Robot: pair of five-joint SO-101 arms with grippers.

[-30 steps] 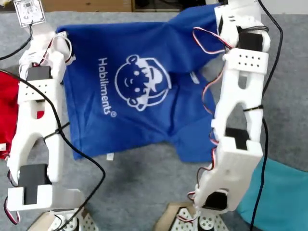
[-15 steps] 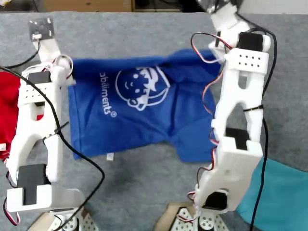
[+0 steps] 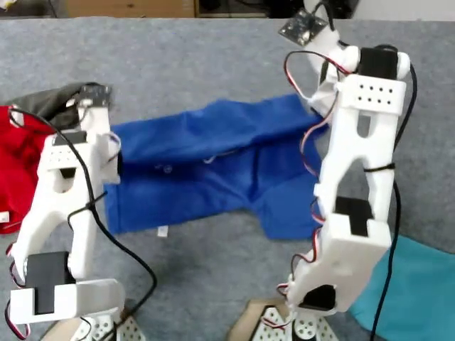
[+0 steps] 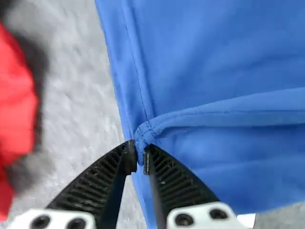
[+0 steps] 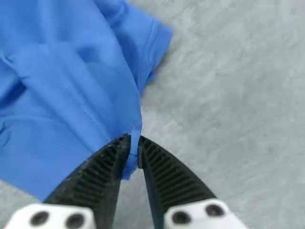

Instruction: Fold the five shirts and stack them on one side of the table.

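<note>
Shirts lie in three spots on the grey table (image 3: 185,57). At nine o'clock is the red shirt (image 3: 15,163), bunched up and partly cut off by the edge. A dark grey cloth (image 3: 50,103) sits just past it, at about ten o'clock, touching the red one.

The left gripper (image 4: 138,156) has its two black fingers (image 4: 107,176) squeezed tight on a little corner of the blue shirt (image 3: 213,160). That corner is where the hem folds over, on the shirt's nine o'clock side, near the red shirt.

The blue shirt lies in the middle of the table, spread wide from nine o'clock to three o'clock. Its far part is folded over onto the near part, so one layer lies on the other. One sleeve (image 3: 284,217) sticks out at five o'clock. A small white tag (image 3: 162,231) shows at seven o'clock of the shirt.

The right gripper (image 5: 134,145) is at the shirt's two o'clock end. Its fingers (image 5: 162,176) are pinched shut on the blue shirt too, on a thin edge close to the second sleeve (image 5: 152,33).

The teal shirt (image 3: 419,291) lies at four o'clock, apart from the blue one.
</note>
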